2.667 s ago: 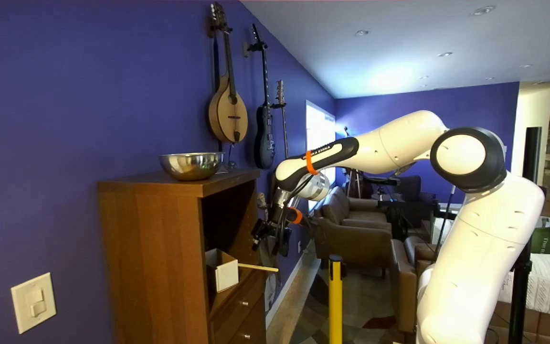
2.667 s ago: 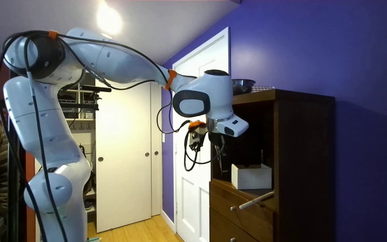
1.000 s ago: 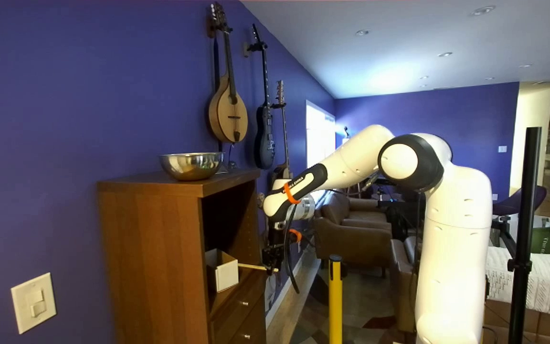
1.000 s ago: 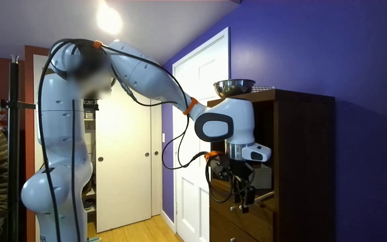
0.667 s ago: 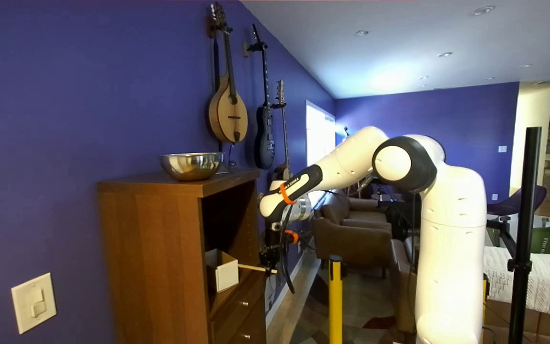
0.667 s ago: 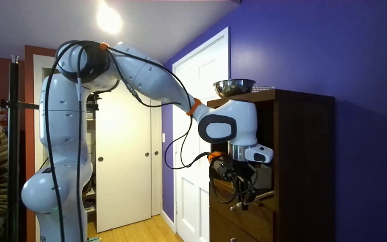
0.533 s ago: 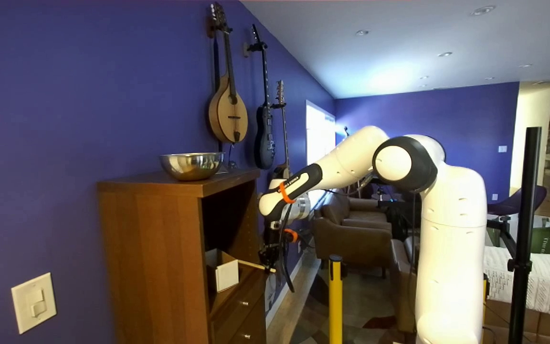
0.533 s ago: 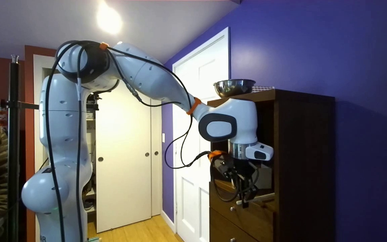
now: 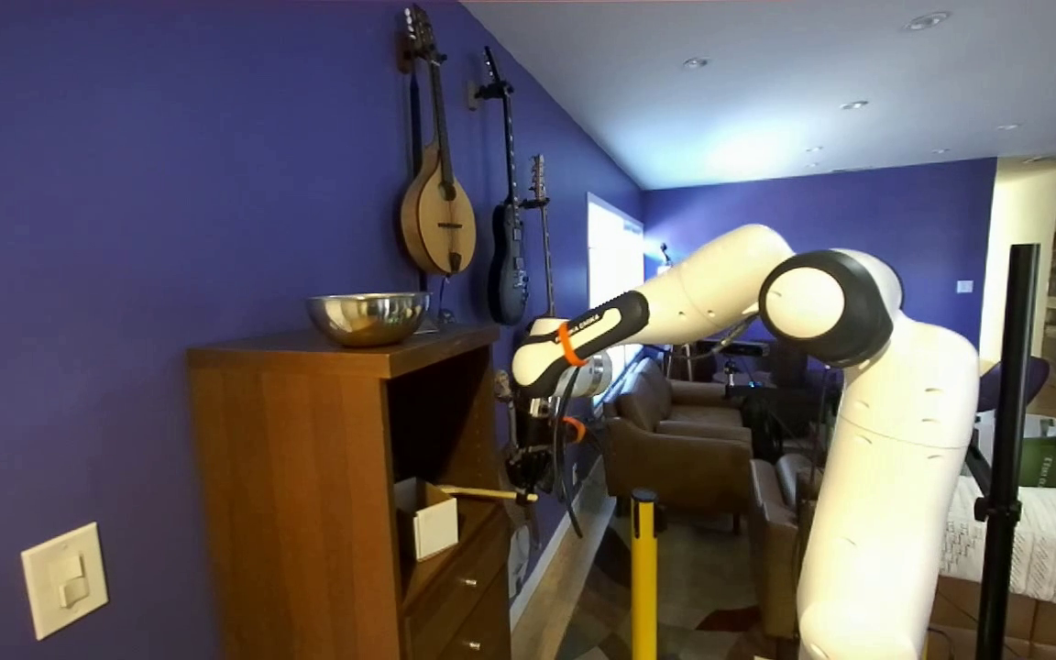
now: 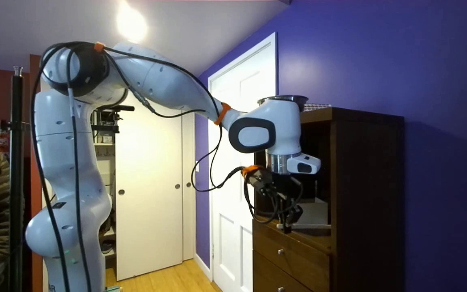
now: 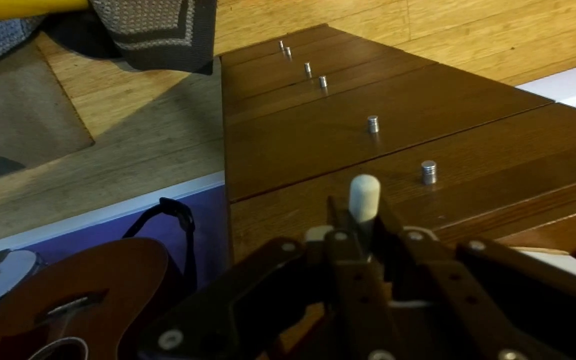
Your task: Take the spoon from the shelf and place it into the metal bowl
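Gripper (image 11: 362,222) is pinched tight on the spoon (image 9: 484,493) near its outer end, long axis running roughly level from the fingers into the shelf (image 9: 299,495), metal bowl (image 9: 369,320) up on top, so likely pull clear before lifting.

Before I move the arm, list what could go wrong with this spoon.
Gripped near one end by the end effector, the spoon may swivel or droop. It reaches into the cabinet, so lifting straight up could strike the underside of its top. It also runs beside the white box, which a sideways swing might knock.
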